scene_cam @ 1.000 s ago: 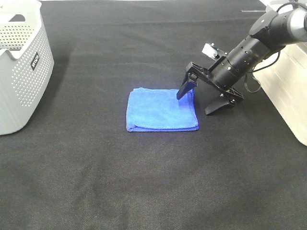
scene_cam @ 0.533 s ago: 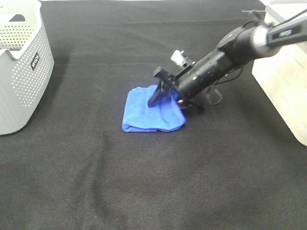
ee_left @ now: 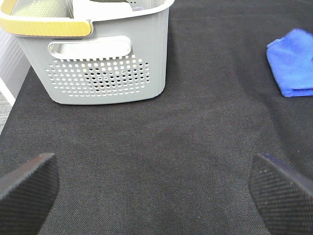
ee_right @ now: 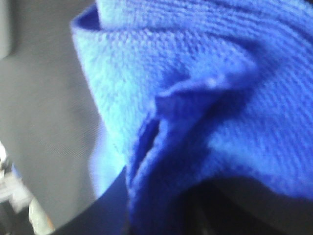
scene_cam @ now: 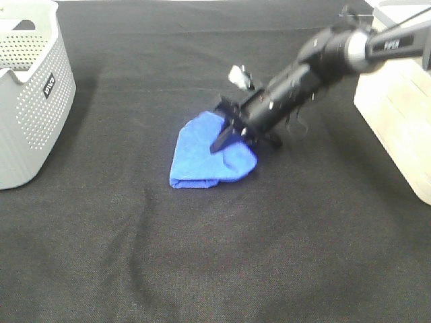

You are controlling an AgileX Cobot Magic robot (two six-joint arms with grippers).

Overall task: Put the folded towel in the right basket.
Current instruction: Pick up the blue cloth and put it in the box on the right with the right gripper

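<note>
The blue folded towel (scene_cam: 199, 158) lies bunched on the black cloth near the middle. It also shows in the left wrist view (ee_left: 293, 61) and fills the right wrist view (ee_right: 195, 73). My right gripper (scene_cam: 246, 141) is mostly closed and grips the towel's right edge, one finger on top of it and the other at its right side. The right basket (scene_cam: 397, 121), pale and ribbed, stands at the right edge. My left gripper (ee_left: 156, 196) is open and empty, far from the towel and out of the exterior view.
A grey perforated basket (scene_cam: 27, 101) stands at the far left, and also shows in the left wrist view (ee_left: 107, 63). Black cloth (scene_cam: 215, 256) covers the table.
My right gripper has moved left onto the towel, pushing its right side in. The towel has gone from a flat square to a bunched shape and shifted left.
</note>
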